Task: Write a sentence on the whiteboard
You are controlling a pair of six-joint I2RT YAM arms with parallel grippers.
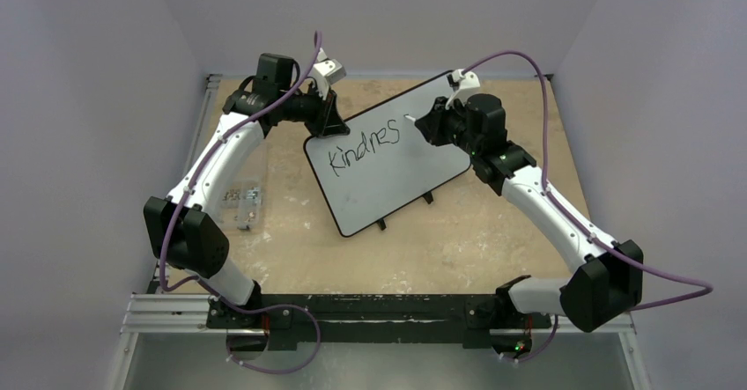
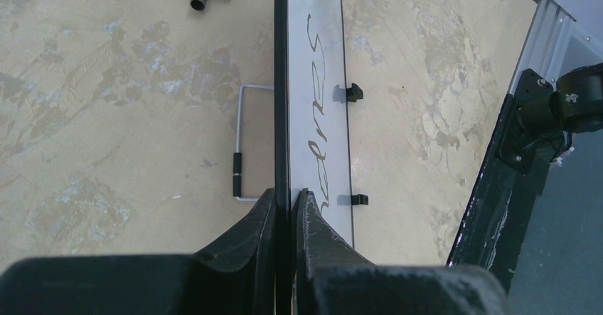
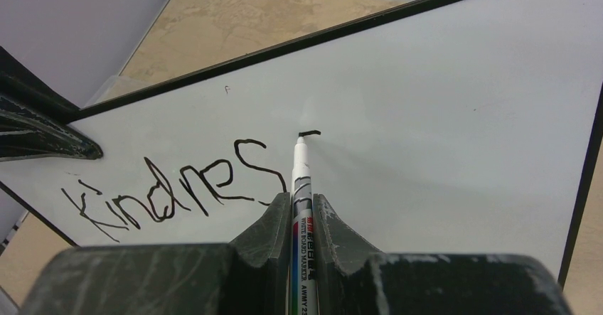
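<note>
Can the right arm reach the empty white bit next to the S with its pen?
Probably yes. The marker in the right gripper touches the whiteboard just past the S, and bare board lies beyond with nothing across it.

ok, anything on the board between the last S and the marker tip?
Only bare whiteboard between the S and the marker tip; a short stroke starts at the tip. Right wrist view.

Right pincer point(image 3: 296, 205) grips marker point(image 3: 301, 167), tip touching whiteboard point(image 3: 441, 116) beside writing point(image 3: 178, 190).
</note>
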